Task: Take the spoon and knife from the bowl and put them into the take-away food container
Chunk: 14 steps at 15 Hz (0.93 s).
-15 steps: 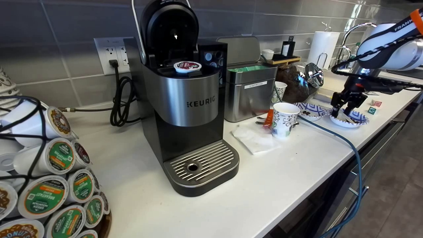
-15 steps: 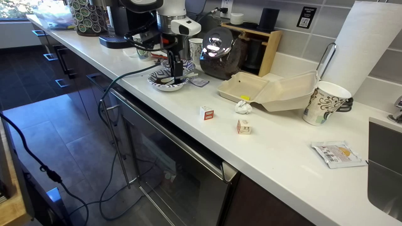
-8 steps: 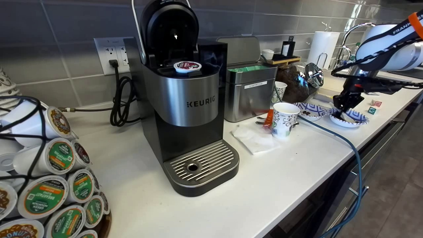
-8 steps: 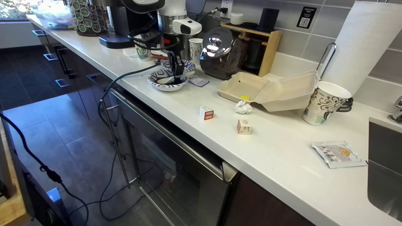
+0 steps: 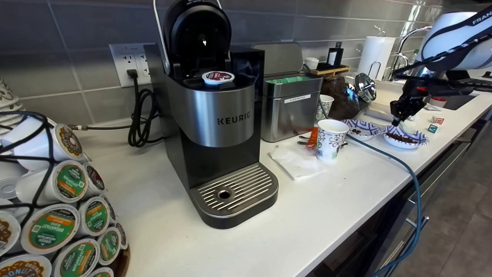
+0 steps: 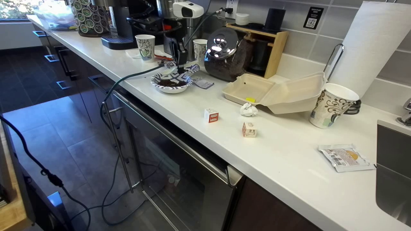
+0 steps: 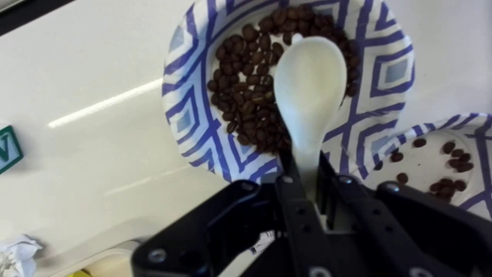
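My gripper (image 7: 303, 157) is shut on the handle of a white plastic spoon (image 7: 311, 80), whose rounded end points away from the fingers. Just past the spoon's edge shows a small white tip (image 7: 296, 37), mostly covered; I cannot tell whether it is the knife, which is otherwise hidden. Below lies the blue-patterned white bowl (image 7: 184, 115), its bottom covered with coffee beans (image 7: 246, 92). In an exterior view the gripper (image 6: 180, 71) hangs just above the back of the bowl (image 6: 173, 90). The beige take-away food container (image 6: 232, 93) lies with its lid open, a yellow piece inside.
A second patterned bowl (image 7: 417, 163) with a few beans stands beside the first. Around the container are a crumpled napkin (image 6: 249, 109), two letter blocks (image 6: 211, 115), a paper cup (image 6: 330, 106) and a glass jar (image 6: 224, 54). A blue hose (image 5: 411, 177) crosses the counter edge.
The jaws have closed on the spoon in the bowl, and the gripper has risen with it. The light utensils that lay across the bowl are no longer resting there; the beans are uncovered.
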Each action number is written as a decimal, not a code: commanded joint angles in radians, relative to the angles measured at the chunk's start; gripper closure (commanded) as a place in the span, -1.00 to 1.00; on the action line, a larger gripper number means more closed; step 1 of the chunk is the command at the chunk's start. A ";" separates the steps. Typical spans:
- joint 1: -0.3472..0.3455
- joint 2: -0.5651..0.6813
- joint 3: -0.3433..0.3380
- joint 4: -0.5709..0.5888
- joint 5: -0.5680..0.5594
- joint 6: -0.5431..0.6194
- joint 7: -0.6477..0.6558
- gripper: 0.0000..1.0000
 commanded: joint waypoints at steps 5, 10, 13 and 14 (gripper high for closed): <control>-0.017 -0.138 -0.116 -0.013 -0.269 -0.052 0.123 0.93; -0.053 -0.121 -0.142 0.065 -0.332 -0.070 0.118 0.72; -0.059 -0.104 -0.143 0.121 -0.337 -0.114 0.117 0.72; -0.058 -0.099 -0.142 0.125 -0.337 -0.115 0.117 0.72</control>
